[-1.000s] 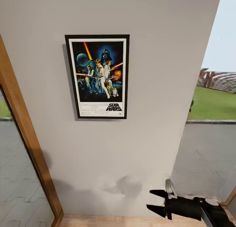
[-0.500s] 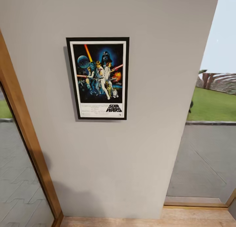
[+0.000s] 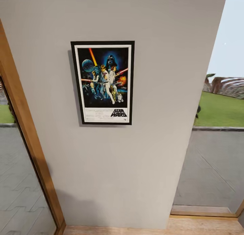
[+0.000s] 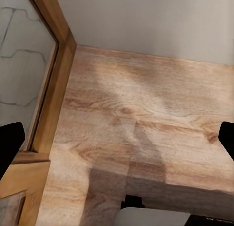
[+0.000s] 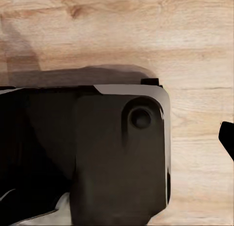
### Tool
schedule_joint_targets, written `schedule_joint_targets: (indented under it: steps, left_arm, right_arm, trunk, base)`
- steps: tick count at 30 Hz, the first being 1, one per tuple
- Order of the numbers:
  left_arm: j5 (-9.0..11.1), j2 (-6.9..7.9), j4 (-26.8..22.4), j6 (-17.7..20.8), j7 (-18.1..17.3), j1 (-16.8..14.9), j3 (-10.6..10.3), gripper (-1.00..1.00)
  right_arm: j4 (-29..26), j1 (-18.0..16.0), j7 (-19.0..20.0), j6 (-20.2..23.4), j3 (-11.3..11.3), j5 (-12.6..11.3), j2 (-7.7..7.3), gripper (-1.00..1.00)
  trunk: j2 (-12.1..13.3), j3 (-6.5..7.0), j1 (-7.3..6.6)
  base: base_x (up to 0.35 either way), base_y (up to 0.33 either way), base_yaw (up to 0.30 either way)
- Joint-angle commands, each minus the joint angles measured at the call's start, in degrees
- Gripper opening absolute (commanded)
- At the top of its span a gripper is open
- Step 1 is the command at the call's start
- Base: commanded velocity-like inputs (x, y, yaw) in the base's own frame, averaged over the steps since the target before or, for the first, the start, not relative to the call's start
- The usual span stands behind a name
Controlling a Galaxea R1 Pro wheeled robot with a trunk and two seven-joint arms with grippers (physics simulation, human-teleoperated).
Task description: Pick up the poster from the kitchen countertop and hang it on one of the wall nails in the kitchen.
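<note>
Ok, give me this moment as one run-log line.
poster: hanging upright on grey wall | left end effector: open, over wooden floor | right end effector: state unclear | task: looks done

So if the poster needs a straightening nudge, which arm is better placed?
Left, marginally. The poster hangs left of centre on the wall, and the left end effector is open over the wooden floor by that wall. The right wrist camera faces the robot's dark body.

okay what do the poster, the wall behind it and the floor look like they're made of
Poster: printed paper in a thin black frame, probably plastic or painted wood; matte, no glare.
Wall: pale grey plaster or paint, smooth and even.
Floor: light wood planks, with visible grain and knots.
</note>
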Motion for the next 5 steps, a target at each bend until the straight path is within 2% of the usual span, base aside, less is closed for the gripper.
schedule_joint_targets:
  steps: [1,5]
  left_arm:
    - [0.0,-0.01,0.0,-0.1,0.0,0.0,0.0,1.0]
    - [-0.1,-0.04,0.0,-0.1,0.0,0.0,0.0,1.0]
  right_arm:
    - [0.7,0.0,0.3,-0.1,-0.4,-0.4,0.01,1.0]
    - [2.4,0.0,0.3,-0.2,-0.3,-0.3,0.02,1.0]
  trunk:
    - [0.0,0.0,0.02]
    - [0.0,0.01,0.02]
  base:
    - [0.0,0.0,0.002]
    - [0.0,0.0,0.0]
